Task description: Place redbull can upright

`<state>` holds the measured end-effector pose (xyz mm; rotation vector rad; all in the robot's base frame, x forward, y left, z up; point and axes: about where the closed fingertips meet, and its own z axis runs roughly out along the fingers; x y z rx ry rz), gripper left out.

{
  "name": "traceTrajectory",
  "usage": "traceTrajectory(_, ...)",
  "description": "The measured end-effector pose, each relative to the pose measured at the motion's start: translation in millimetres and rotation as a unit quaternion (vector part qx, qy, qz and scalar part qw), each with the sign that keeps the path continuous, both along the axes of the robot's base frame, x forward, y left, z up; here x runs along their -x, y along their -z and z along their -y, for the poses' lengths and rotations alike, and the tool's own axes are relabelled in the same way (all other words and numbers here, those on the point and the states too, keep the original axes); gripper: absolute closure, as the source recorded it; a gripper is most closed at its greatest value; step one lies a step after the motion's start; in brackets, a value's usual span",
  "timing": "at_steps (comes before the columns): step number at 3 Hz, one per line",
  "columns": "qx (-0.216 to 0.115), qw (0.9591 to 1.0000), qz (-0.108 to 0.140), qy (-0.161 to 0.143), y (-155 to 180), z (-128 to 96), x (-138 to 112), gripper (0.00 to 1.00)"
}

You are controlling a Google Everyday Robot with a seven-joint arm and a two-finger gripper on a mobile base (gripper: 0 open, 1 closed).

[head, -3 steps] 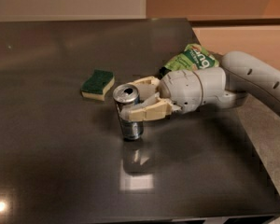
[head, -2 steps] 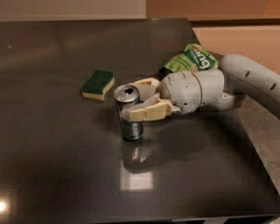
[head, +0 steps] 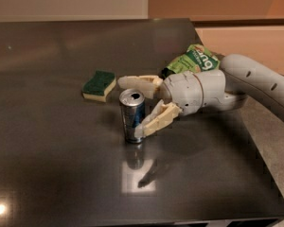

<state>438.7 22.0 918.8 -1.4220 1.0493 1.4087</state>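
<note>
The redbull can [head: 132,117] stands upright on the dark table [head: 61,164], pull-tab top facing up, blue and silver side showing. My gripper [head: 129,107] reaches in from the right with its jaws spread around the can. One finger [head: 138,82] lies behind the can's top. The other finger [head: 156,121] slants across the can's front right side, close to it or just touching. The white arm [head: 255,77] runs off to the right.
A green and yellow sponge [head: 99,85] lies left of and behind the can. A green snack bag [head: 194,59] lies behind the gripper's wrist. The table's right edge [head: 255,155] runs beside a speckled floor, and its front edge is at the bottom.
The fingers have spread apart from the can, the front one dropping lower. The can stays upright in the same spot.
</note>
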Motion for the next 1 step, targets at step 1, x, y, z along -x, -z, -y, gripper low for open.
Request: traceTrajectory(1,0.0,1.0,0.0,0.0,0.0,0.0,0.0,0.0)
